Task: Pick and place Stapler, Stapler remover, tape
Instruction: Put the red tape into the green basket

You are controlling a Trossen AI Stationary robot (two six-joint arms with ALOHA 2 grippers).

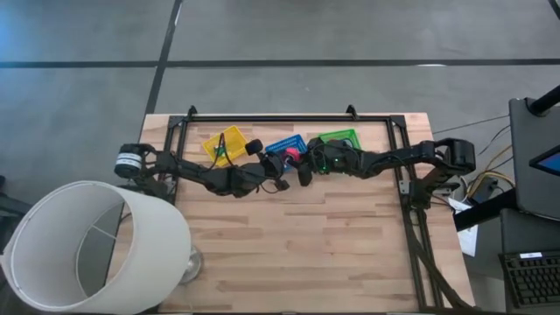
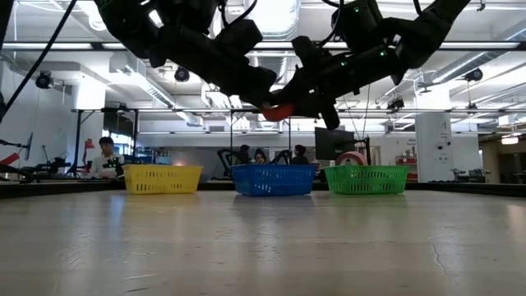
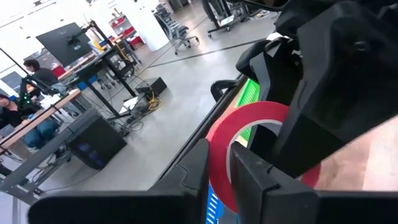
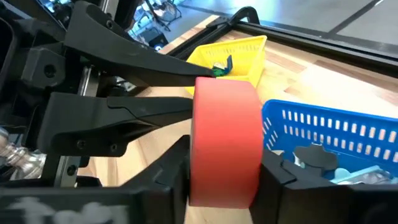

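Note:
A pink-red tape roll (image 1: pixel 289 160) hangs in the air by the blue basket (image 1: pixel 287 143), in the middle of the far row. Both grippers meet on it. My left gripper (image 3: pixel 227 165) reaches in from the table's left and is shut on it. My right gripper (image 4: pixel 224 180) comes from the right, its fingers against the roll's two sides. A small dark and green thing (image 4: pixel 222 65) lies in the yellow basket (image 1: pixel 226 144), and a dark thing (image 4: pixel 314 155) lies in the blue basket. Whether these are the stapler and stapler remover, I cannot tell. My left gripper pinches the roll's wall (image 3: pixel 219 149), one finger in the hollow centre and one on the outer band. The fingers lie about level, coming from the table's left. The roll is lifted clear of the table. My right gripper has the roll between its two fingers, one on each flat side (image 4: pixel 194 155), with the outer band (image 4: pixel 224 137) facing the wrist. The fingers come about level from the table's right, slightly downward. The roll stands clear above the table.
Yellow, blue and green baskets (image 2: pixel 366 179) stand in a row near the table's far edge; another pink-red roll (image 2: pixel 352 158) shows above the green basket's rim. A large white lampshade (image 1: pixel 87 245) stands over the near left corner. A black frame (image 1: pixel 289 116) borders the table.

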